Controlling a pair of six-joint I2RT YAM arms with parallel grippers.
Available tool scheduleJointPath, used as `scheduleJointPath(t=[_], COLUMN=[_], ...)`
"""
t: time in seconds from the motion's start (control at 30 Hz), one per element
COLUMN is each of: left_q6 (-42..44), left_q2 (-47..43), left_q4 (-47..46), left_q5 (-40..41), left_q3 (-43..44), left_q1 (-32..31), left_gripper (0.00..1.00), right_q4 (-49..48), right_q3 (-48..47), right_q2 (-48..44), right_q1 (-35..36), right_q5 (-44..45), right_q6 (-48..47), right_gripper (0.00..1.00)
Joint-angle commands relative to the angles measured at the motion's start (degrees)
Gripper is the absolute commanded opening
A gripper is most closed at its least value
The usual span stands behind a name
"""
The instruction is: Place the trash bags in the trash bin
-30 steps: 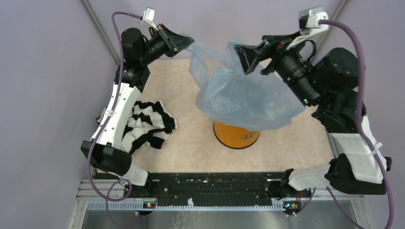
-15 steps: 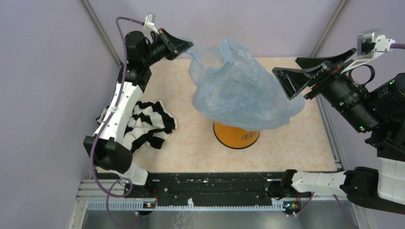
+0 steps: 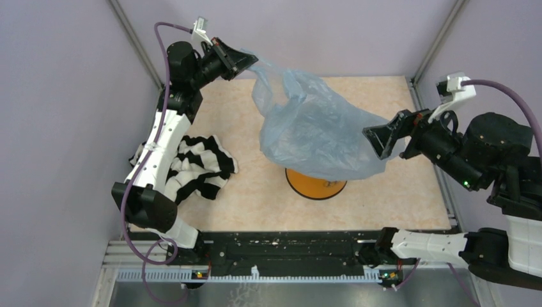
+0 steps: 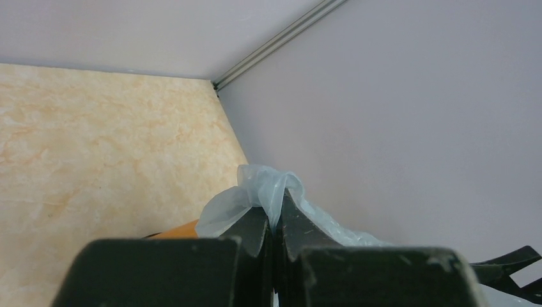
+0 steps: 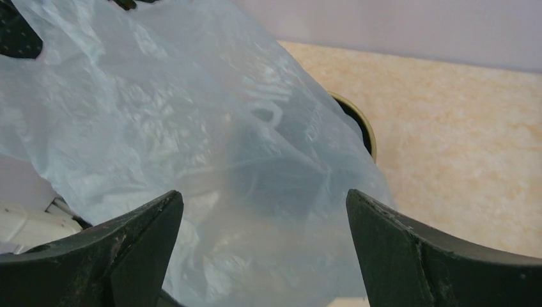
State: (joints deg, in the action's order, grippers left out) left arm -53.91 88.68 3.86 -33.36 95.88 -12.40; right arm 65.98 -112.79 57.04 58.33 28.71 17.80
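The pale-blue translucent trash bag (image 3: 316,131) hangs in the air over the orange trash bin (image 3: 316,184), hiding most of the bin's mouth. My left gripper (image 3: 254,60) is raised at the back left and shut on a corner of the bag; in the left wrist view the plastic (image 4: 265,192) is pinched between the closed fingers. My right gripper (image 3: 377,137) is open at the bag's right side, level with its lower part. In the right wrist view the bag (image 5: 211,147) fills the space in front of the spread fingers, and the bin's gold rim (image 5: 358,121) shows behind it.
A black-and-white striped cloth heap (image 3: 195,166) lies on the table at the left, beside the left arm. Lilac walls close the back and both sides. A black rail (image 3: 287,246) runs along the near edge.
My right gripper swung out to the right, then came back low to the bag's right side, open. The bag sagged lower. The left gripper stayed put.
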Motion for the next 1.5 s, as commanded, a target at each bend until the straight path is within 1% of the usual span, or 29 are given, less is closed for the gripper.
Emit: scheduleJointPath(t=[0.0, 0.2, 0.33, 0.37, 0.43, 0.5, 0.57, 0.67, 0.77, 0.9, 0.97, 1.03, 1.1, 1.2, 1.27, 1.47], left_q6=[0.0, 0.7, 0.7, 0.7, 0.6, 0.4, 0.4, 0.3, 0.0, 0.3, 0.5, 0.6, 0.6, 0.7, 0.9, 1.7], left_q2=[0.5, 0.4, 0.5, 0.6, 0.7, 0.9, 0.9, 0.9, 0.9, 0.5, 0.2, -0.3, -0.9, -1.8, -2.3, -3.2], left_q4=[-2.6, -2.2, -2.2, -2.2, -2.3, -2.4, -2.5, -2.8, -3.0, -3.0, -2.9, -2.9, -3.0, -3.2, -3.2, -3.1], left_q5=[-0.5, -0.4, -0.5, -0.5, -0.7, -1.0, -1.0, -1.2, -1.8, -2.2, -2.5, -2.9, -3.1, -3.6, -4.0, -4.8], left_q3=[-0.3, 0.0, 0.1, 0.1, 0.1, 0.1, 0.1, 0.1, 0.1, 0.0, 0.0, -0.2, -0.6, -0.8, -0.9, -0.8], left_q1=[0.2, 0.2, 0.2, 0.2, 0.2, 0.2, 0.2, 0.2, 0.2, 0.2, 0.2, 0.1, 0.1, -0.1, -0.3, -1.5], left_gripper=[0.00, 0.00, 0.00, 0.00, 0.00, 0.00, 0.00, 0.00, 0.00, 0.00, 0.00, 0.00, 0.00, 0.00, 0.00, 0.00], right_q4=[8.5, 11.9, 13.6, 13.4, 13.4, 14.0, 13.2, 6.8, 0.1, -9.2, -13.9, -19.3, -23.3, -28.8, -31.8, -36.2], right_q3=[1.3, 6.9, 9.9, 11.0, 13.1, 15.2, 18.7, 24.1, 27.4, 29.4, 30.5, 31.3, 32.0, 34.6, 36.6, 42.9], right_q2=[-4.2, -11.9, -14.6, -15.1, -15.4, -15.3, -15.4, -16.0, -14.6, -10.3, -7.4, -4.2, -1.3, 2.1, 3.6, 7.8], right_q1=[-0.1, -0.1, -0.1, -0.1, -0.1, -0.1, -0.1, -0.1, 0.0, -0.1, -0.1, -0.9, -4.5, -16.0, -21.2, -22.3], right_q5=[3.2, 2.1, 0.6, -0.1, -1.1, -0.5, 0.9, 2.8, 8.6, 15.9, 18.9, 19.7, 15.8, 0.0, -7.5, -17.0], right_q6=[5.7, 11.2, 14.1, 14.5, 15.4, 16.7, 18.1, 17.6, 15.4, 9.6, 6.1, 2.9, 0.8, 0.8, 1.5, 5.4], right_gripper=[0.98, 0.98, 0.94, 0.91, 0.80, 0.71, 0.68, 0.68, 0.68, 0.68, 0.66, 0.62, 0.59, 0.53, 0.51, 0.47])
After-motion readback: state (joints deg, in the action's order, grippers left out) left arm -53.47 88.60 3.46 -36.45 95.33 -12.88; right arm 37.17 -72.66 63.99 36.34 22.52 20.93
